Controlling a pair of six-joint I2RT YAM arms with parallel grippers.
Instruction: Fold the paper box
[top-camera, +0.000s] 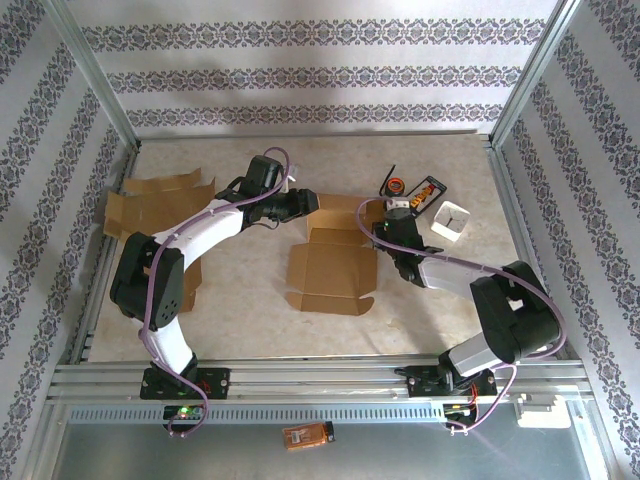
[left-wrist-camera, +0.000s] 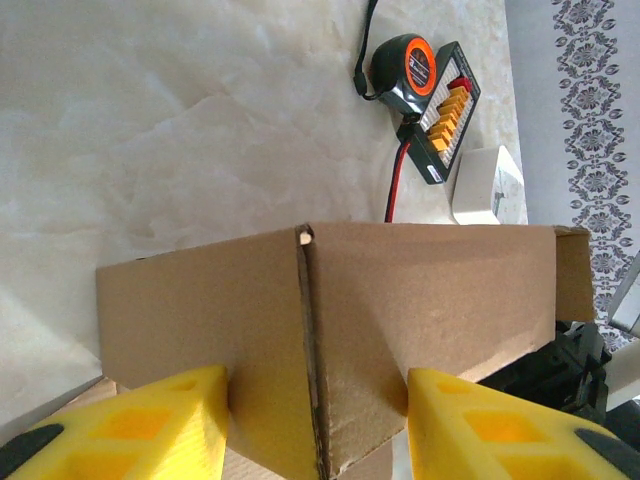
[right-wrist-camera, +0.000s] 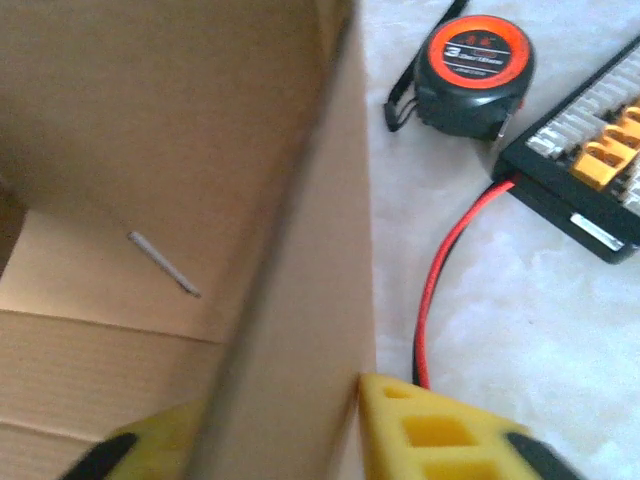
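The paper box (top-camera: 330, 265) is brown cardboard lying mostly flat and open at the table's middle, with its far walls raised. My left gripper (top-camera: 305, 203) reaches in from the left at the far left corner. In the left wrist view its yellow fingers (left-wrist-camera: 165, 420) press both sides of a folded upright corner of the box (left-wrist-camera: 400, 290), so that gripper (left-wrist-camera: 318, 425) is shut on it. My right gripper (top-camera: 385, 222) is at the far right wall. The right wrist view shows that wall (right-wrist-camera: 300, 300) standing between the yellow fingers (right-wrist-camera: 440, 430), touching the right one; the left one is blurred behind the cardboard.
An orange-black tape measure (top-camera: 396, 185), a black connector board (top-camera: 430, 190) with a red-black wire (right-wrist-camera: 440, 270) and a small white box (top-camera: 450, 220) lie just right of the box's far corner. More flat cardboard (top-camera: 150, 205) lies at the left. An aluminium frame (top-camera: 520, 200) bounds the table.
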